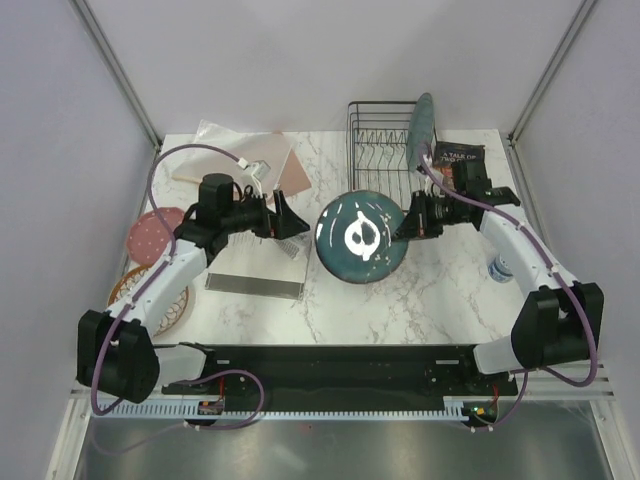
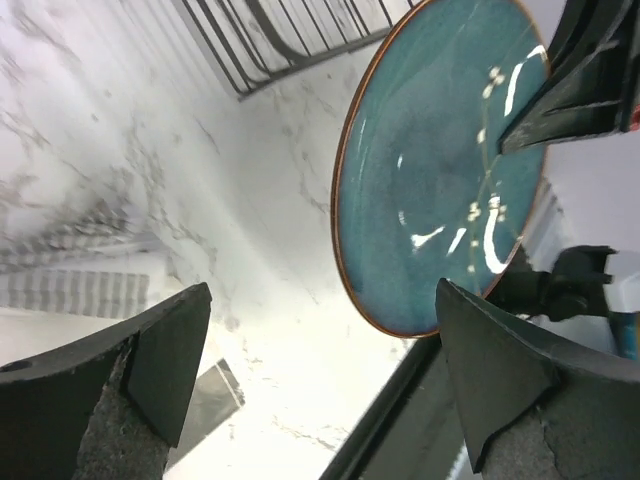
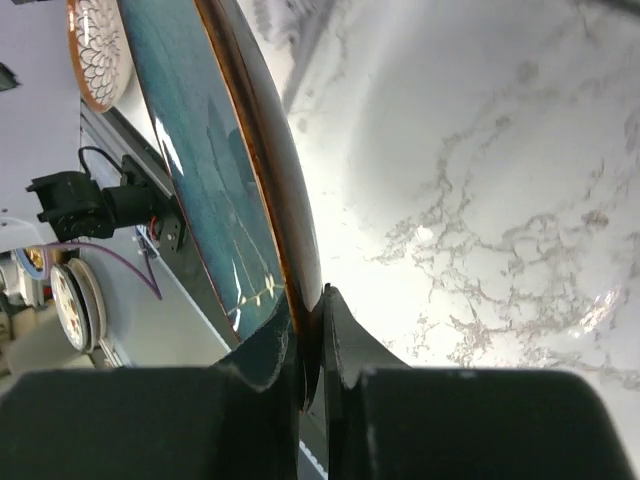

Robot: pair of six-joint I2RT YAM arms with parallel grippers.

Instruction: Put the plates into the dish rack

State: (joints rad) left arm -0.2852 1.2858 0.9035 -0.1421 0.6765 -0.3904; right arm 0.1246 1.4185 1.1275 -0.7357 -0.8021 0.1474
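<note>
A glossy dark blue plate (image 1: 360, 238) with a brown rim hangs tilted over the middle of the table. My right gripper (image 1: 408, 222) is shut on its right rim; in the right wrist view the fingers (image 3: 312, 320) pinch that plate's edge (image 3: 262, 150). My left gripper (image 1: 295, 222) stands open just left of the plate, not touching it; its wrist view shows the plate (image 2: 440, 170) beyond the open gripper (image 2: 320, 370). The black wire dish rack (image 1: 375, 150) stands at the back with a teal-green plate (image 1: 422, 125) upright in it. A reddish-pink speckled plate (image 1: 155, 233) and a whitish patterned plate (image 1: 150, 298) lie at the left edge.
A pinkish-brown square sheet (image 1: 295, 172) and white paper (image 1: 225, 145) lie at the back left. A dark book (image 1: 458, 158) sits right of the rack. A small blue-and-white round object (image 1: 500, 267) is by the right arm. A grey striped strip (image 1: 255, 287) lies in front of the left gripper.
</note>
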